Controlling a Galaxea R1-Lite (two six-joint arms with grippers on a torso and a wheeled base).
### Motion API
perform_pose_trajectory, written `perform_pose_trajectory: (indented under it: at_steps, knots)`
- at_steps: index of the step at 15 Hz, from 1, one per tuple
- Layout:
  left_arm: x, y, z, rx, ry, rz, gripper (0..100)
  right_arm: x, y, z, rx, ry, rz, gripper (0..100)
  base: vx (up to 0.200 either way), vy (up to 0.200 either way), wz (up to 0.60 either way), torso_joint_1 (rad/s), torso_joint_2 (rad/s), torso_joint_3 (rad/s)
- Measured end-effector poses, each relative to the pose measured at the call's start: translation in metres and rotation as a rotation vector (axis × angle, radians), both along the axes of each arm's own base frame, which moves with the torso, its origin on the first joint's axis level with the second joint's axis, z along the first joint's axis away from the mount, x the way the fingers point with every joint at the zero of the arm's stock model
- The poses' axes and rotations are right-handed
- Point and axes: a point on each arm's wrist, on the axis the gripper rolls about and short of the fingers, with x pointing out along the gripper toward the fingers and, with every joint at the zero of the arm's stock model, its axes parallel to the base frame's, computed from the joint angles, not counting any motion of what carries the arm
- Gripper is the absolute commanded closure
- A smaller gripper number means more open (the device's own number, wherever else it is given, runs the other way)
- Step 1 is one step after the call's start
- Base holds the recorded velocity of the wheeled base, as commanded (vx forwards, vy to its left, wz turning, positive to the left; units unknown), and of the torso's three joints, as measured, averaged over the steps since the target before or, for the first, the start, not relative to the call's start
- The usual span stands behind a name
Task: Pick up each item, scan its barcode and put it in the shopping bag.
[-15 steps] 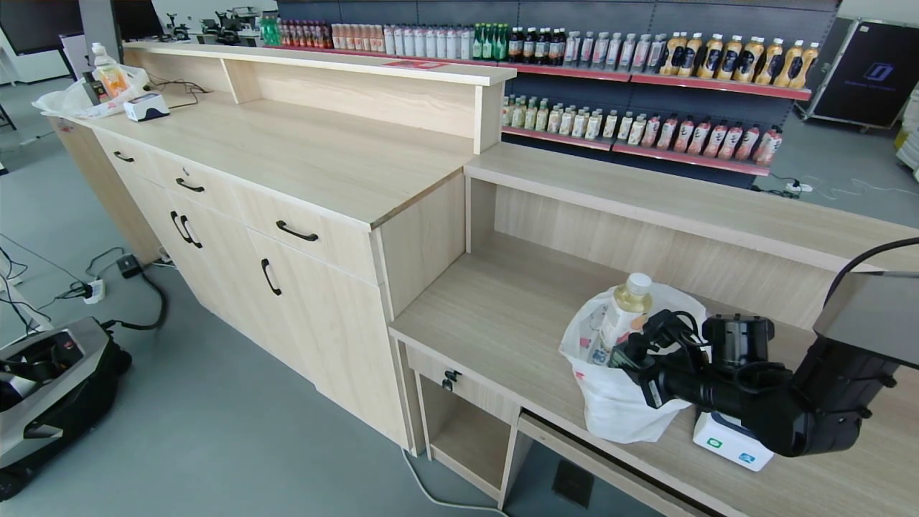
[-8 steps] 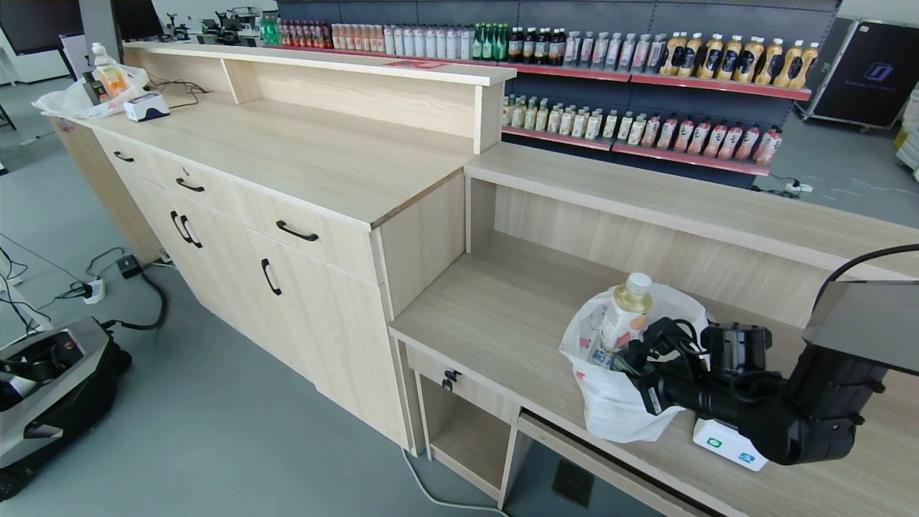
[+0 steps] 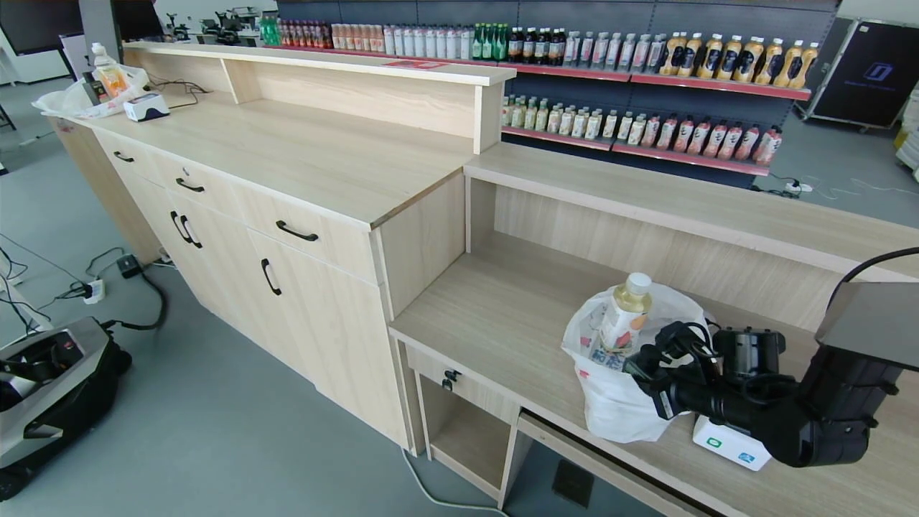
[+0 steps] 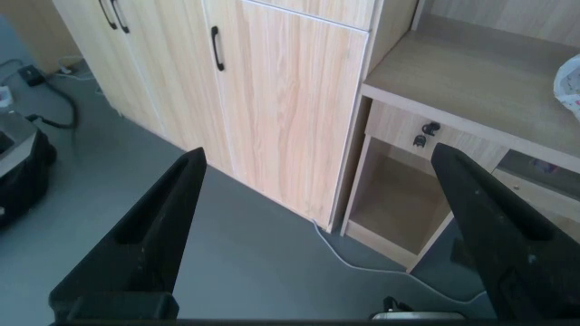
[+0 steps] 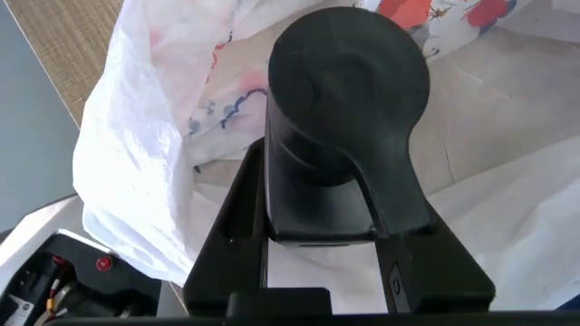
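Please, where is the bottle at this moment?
In the head view, the bottle stands in the white bag on the lower counter, on the robot's right side, just beside the right gripper.

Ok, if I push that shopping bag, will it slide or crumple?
Likely crumples: the shopping bag is thin, wrinkled plastic. The tall bottle standing inside, cap above the rim, may tip over. Its weight probably anchors the bag.
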Motion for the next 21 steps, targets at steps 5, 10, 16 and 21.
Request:
perform_pose_trajectory:
  at_steps: [5, 10, 16, 21]
  knots:
    - [0.000, 0.000, 0.000, 0.000, 0.000, 0.000, 0, -0.001, 0.001, 0.010, 0.057, -0.008, 0.010, 0, 0.000, 0.000, 0.00, 0.000, 0.00, 0.000]
    - [0.000, 0.000, 0.000, 0.000, 0.000, 0.000, 0, -0.013, -0.005, 0.059, 0.056, -0.051, -0.004, 0, 0.000, 0.000, 0.00, 0.000, 0.00, 0.000]
    - [0.000, 0.000, 0.000, 0.000, -0.001, 0.000, 0, -0.066, -0.058, 0.156, -0.037, -0.300, -0.211, 0, 0.000, 0.000, -0.30, 0.001, 0.00, 0.001]
    - [0.000, 0.000, 0.000, 0.000, -0.001, 0.000, 0, -0.111, -0.077, 0.222, -0.037, -0.450, -0.341, 0, 0.000, 0.000, -0.60, 0.004, 0.00, 0.000]
